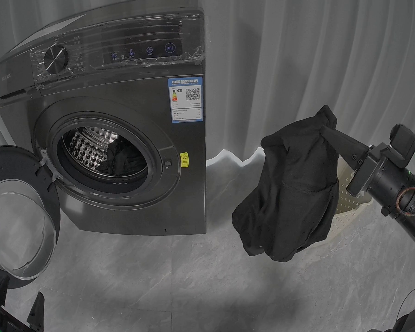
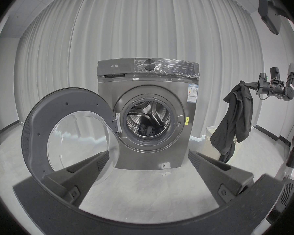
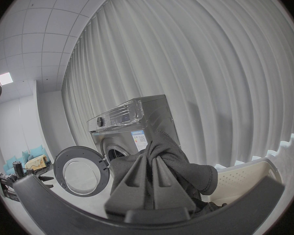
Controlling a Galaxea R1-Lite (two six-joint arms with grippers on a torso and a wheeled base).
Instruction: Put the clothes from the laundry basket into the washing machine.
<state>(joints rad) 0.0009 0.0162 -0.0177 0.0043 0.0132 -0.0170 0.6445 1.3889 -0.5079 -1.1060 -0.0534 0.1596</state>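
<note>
I work in what looks like a staged test room, not a lived-in home — the washing machine stands alone with plastic film over its panel, on a grey stone-look floor before full-length white curtains. Overhead is a tiled grid ceiling with a light panel; far off, possibly a sofa with teal cushions.

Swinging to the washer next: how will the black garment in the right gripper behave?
Probably floppy: the black garment hangs in loose folds from the right gripper. Likely to sway, since most dangles below the fingers. May slip; only a bunched edge is pinched.
</note>
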